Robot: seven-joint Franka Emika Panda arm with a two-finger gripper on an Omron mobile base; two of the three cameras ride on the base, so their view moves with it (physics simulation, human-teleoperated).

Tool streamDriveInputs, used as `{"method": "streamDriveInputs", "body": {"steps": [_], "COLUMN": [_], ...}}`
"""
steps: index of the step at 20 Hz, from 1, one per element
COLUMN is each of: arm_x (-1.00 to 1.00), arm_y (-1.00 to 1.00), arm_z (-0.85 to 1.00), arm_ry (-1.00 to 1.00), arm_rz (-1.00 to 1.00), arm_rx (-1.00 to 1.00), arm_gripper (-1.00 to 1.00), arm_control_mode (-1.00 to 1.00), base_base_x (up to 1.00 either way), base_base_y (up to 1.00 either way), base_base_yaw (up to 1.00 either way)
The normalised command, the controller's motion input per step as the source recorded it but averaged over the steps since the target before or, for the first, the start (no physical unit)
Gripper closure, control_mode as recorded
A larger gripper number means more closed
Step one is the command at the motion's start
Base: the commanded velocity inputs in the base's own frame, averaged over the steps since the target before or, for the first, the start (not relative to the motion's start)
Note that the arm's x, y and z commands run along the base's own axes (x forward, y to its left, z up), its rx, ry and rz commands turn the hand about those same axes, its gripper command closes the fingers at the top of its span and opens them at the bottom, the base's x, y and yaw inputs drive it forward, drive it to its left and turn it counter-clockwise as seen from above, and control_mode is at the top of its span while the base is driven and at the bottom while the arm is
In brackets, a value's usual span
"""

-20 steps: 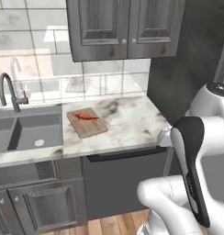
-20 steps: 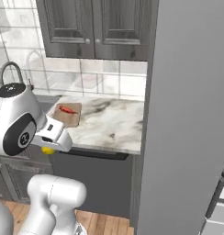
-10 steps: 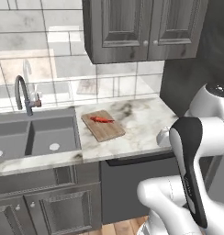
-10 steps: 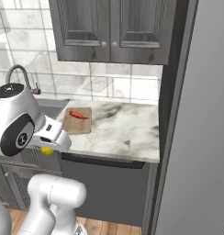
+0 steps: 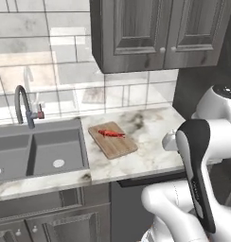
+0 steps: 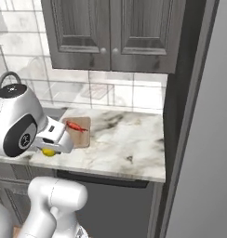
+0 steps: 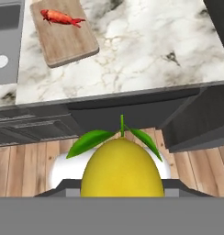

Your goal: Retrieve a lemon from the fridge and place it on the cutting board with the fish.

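Observation:
My gripper (image 6: 51, 148) is shut on the lemon (image 7: 122, 169), a bright yellow fruit with green leaves that fills the bottom of the hand view. In the right base view the lemon (image 6: 49, 152) peeks out under the hand, held off the front edge of the counter. The cutting board (image 5: 112, 140) lies on the marble counter beside the sink, with the red-orange fish (image 5: 111, 133) on its far end. From the hand, the cutting board (image 7: 63, 36) and fish (image 7: 61, 18) sit at upper left, well ahead of the lemon. The grey fridge (image 6: 206, 153) fills the right side.
A double sink (image 5: 37, 153) with a curved tap (image 5: 23, 106) is left of the board. Dark wall cabinets (image 5: 155, 33) hang above the marble counter (image 5: 150, 142). A dark appliance front (image 7: 132, 114) sits under the counter, over a wooden floor (image 7: 22, 170).
The whole picture has shifted as the base drove: counter, board and sink now sit further right and closer. The lemon stays in the gripper.

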Motion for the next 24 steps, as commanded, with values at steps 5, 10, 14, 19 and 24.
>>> {"method": "streamDriveInputs", "body": {"steps": [5,10,14,19,24], "arm_x": [0.0,0.0,0.0,0.0,0.0], "arm_y": [0.0,0.0,0.0,0.0,0.0], "arm_z": [0.0,0.0,0.0,0.0,0.0], "arm_ry": [0.0,0.0,0.0,0.0,0.0], "arm_rz": [0.0,0.0,0.0,0.0,0.0], "arm_rx": [0.0,0.0,0.0,0.0,0.0], "arm_gripper": [1.0,1.0,1.0,1.0,1.0], "arm_control_mode": [1.0,1.0,1.0,1.0,1.0], "base_base_x": [0.25,0.28,0.38,0.44,0.36], "base_base_y": [0.52,0.45,0.28,0.23,0.26], "base_base_yaw": [-0.01,-0.02,-0.01,0.0,0.0]}}
